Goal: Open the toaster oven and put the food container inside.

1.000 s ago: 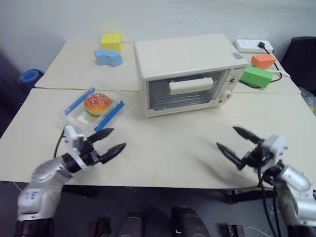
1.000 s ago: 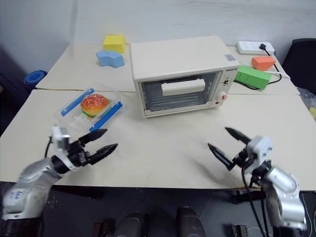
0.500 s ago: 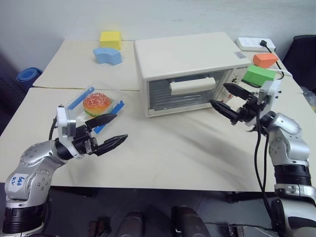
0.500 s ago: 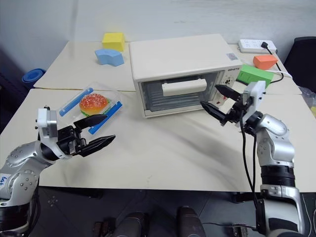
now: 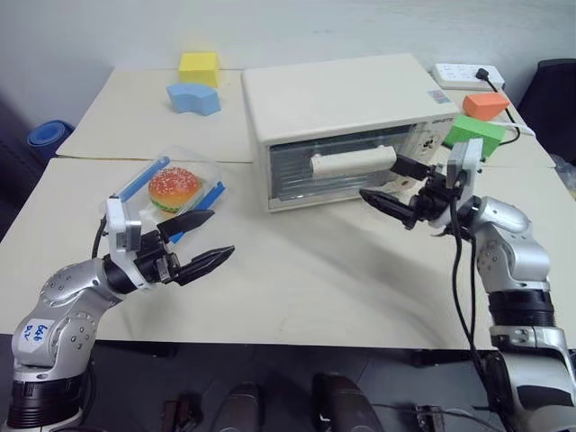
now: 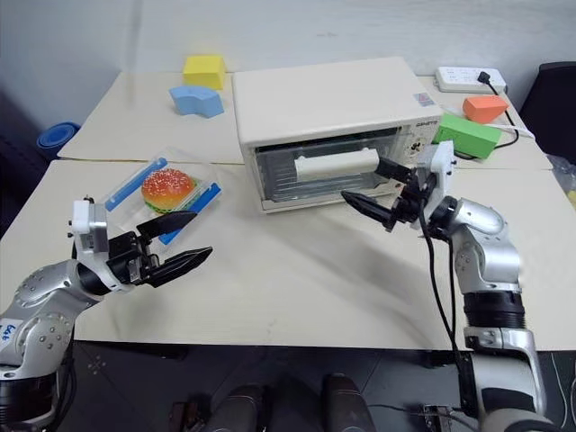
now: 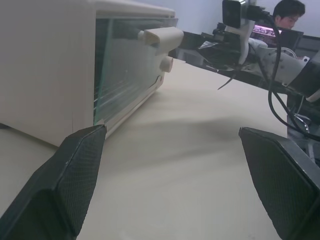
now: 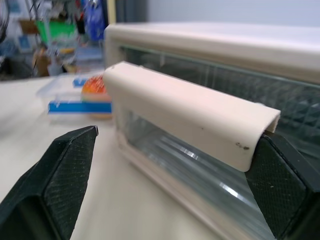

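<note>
The cream-white toaster oven [image 5: 342, 108] stands at the middle back of the table with its glass door slightly ajar and its bar handle [image 5: 353, 163] across the front. My right gripper [image 5: 378, 176] is open just in front of the handle's right end, one finger above and one below; in the right wrist view the handle [image 8: 185, 112] lies between its black fingers [image 8: 55, 185]. The clear food container [image 5: 171, 191] with blue clips and a toy hamburger inside lies left of the oven. My left gripper [image 5: 222, 232] hovers open just in front of it, holding nothing.
A yellow block [image 5: 199, 68] and a blue block [image 5: 193, 98] sit at the back left. A green block [image 5: 473, 135], an orange block [image 5: 484, 105] and a power strip [image 5: 462, 76] with a cable lie right of the oven. A person [image 7: 287, 12] sits far behind.
My right gripper rose from the table's front edge and swung left up to the oven handle. The left gripper lifted a little at first, then held still. Both stayed open.
</note>
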Robot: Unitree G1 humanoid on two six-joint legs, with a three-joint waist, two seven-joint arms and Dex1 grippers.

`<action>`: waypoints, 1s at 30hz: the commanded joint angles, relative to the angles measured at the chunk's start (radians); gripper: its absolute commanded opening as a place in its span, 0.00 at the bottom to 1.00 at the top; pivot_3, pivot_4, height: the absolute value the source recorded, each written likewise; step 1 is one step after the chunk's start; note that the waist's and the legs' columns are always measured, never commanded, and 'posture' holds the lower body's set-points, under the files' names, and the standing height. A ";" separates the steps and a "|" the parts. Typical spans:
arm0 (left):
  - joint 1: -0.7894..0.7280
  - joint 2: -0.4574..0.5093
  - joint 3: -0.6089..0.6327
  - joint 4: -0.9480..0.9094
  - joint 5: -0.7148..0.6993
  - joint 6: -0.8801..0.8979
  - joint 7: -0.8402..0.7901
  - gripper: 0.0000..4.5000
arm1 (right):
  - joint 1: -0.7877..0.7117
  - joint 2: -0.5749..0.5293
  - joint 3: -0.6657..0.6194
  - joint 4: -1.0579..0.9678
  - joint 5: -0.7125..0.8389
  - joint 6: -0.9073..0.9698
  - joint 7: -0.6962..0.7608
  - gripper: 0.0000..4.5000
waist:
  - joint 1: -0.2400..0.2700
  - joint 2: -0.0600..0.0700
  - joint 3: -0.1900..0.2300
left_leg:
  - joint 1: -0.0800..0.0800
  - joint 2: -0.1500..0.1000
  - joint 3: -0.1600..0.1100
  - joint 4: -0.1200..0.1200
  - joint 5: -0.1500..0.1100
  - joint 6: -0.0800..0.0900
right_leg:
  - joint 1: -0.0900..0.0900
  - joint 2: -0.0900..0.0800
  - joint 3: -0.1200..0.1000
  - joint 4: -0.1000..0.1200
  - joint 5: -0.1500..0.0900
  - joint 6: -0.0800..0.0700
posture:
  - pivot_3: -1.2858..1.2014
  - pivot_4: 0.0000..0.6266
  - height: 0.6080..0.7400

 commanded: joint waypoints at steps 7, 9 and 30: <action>-0.214 -0.035 -0.056 0.128 0.062 -0.068 -0.028 0.59 | 0.149 -0.026 0.009 -0.146 -0.056 -0.102 0.057 1.00 | 0.002 0.000 0.000 | 0.002 0.000 0.002 0.003 0.000 0.001 | 0.001 0.001 0.001 0.002 0.000 0.000 | 0.52 0.24 1.00; -0.277 -0.069 -0.100 0.185 0.108 -0.103 -0.027 0.45 | 0.165 -0.020 0.007 -0.150 -0.063 -0.117 0.053 1.00 | 0.003 0.000 0.000 | 0.003 0.000 0.001 0.004 0.001 0.001 | 0.001 0.001 0.001 0.005 0.000 0.000 | 0.52 0.24 1.00; -0.461 -0.267 -0.362 0.482 0.396 -0.350 -0.148 0.01 | 0.446 -0.023 -0.116 -0.191 -0.094 -0.265 -0.070 1.00 | 0.009 -0.001 0.001 | 0.001 -0.002 0.002 0.012 0.002 -0.001 | 0.002 0.001 0.002 0.008 0.001 0.002 | 0.52 0.24 1.00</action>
